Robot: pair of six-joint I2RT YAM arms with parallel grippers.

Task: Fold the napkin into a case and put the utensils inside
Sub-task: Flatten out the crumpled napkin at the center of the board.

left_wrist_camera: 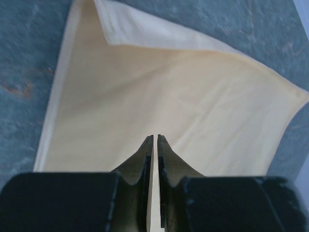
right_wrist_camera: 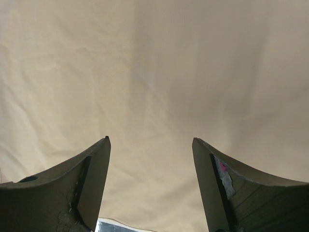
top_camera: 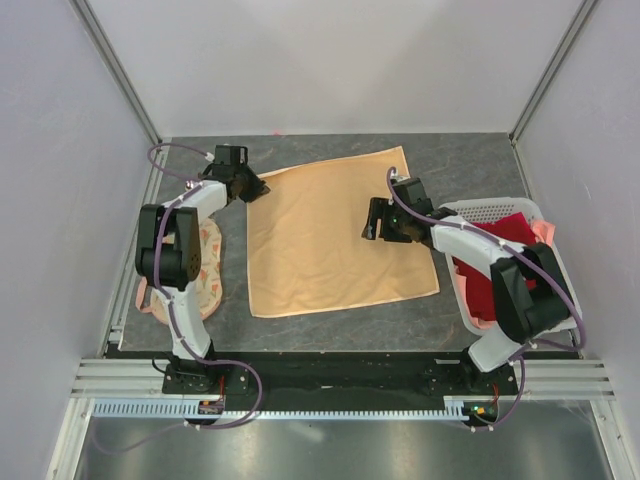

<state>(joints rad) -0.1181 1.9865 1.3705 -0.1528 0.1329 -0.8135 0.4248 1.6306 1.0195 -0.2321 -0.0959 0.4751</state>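
The left claw [left_wrist_camera: 155,138] is shut and empty above the napkin [left_wrist_camera: 159,87]; the cloth fans out ahead of its tips, flat on the counter [left_wrist_camera: 29,58]. The right claw [right_wrist_camera: 150,145] hangs spread wide; the napkin lies directly beneath it.

Four cloths are in view: one plain peach-orange napkin [top_camera: 335,235] mid-way across the table [top_camera: 340,330], one round cream printed cloth [top_camera: 208,270] at its left edge, and one dark red cloth [top_camera: 497,250] and one pink cloth in the single white lattice basket [top_camera: 490,208] at its right edge. Two arms stand at the near edge: left arm [top_camera: 175,250] and right arm [top_camera: 520,290].
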